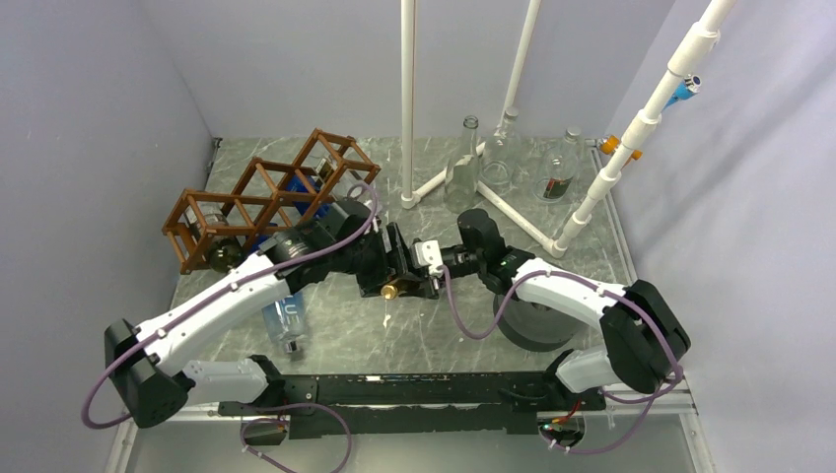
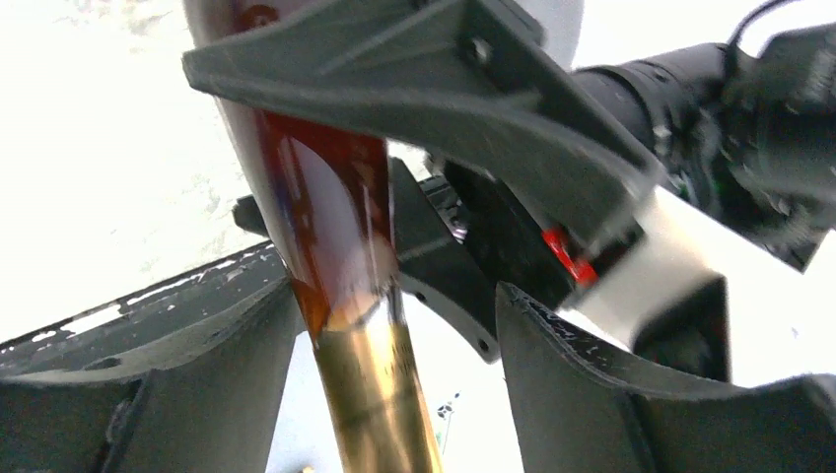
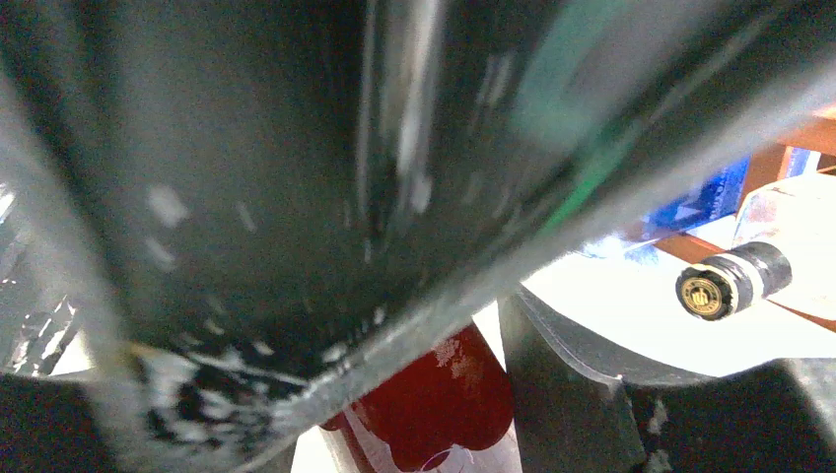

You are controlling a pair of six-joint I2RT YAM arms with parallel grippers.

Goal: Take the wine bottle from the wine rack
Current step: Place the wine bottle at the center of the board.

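Currently your wine bottle (image 2: 340, 236) is out of the wine rack (image 1: 266, 197), held over the bench (image 1: 345, 335) just to the right of the rack, where the two arms meet. From above you see little of it except its gold foil top (image 1: 390, 292) poking out under the black wrists.

Your left gripper (image 2: 392, 296) stands part-way open around the neck. One finger (image 2: 197, 394) lies close against the brown glass and the foil, and the other finger (image 2: 592, 394) stands off, with bright bench showing in the gap.

Your right gripper (image 1: 406, 264) is clasped on the bottle, with one finger (image 2: 414, 89) laid across the shoulder in front and the second showing behind the glass. Your right wrist view is mostly a dark blur, with a red part of the bottle low in the frame.

In the rack, another bottle with a black, gold-stamped cap (image 3: 712, 291) lies in a cell, and something blue (image 1: 296, 187) sits in a cell farther back. A clear plastic bottle (image 1: 286, 325) lies on the bench in front of the rack. Well to the rack's right, three empty glass bottles (image 1: 463, 168) stand by a white pipe frame (image 1: 409, 99), and a grey roll (image 1: 537, 320) sits under your right arm.
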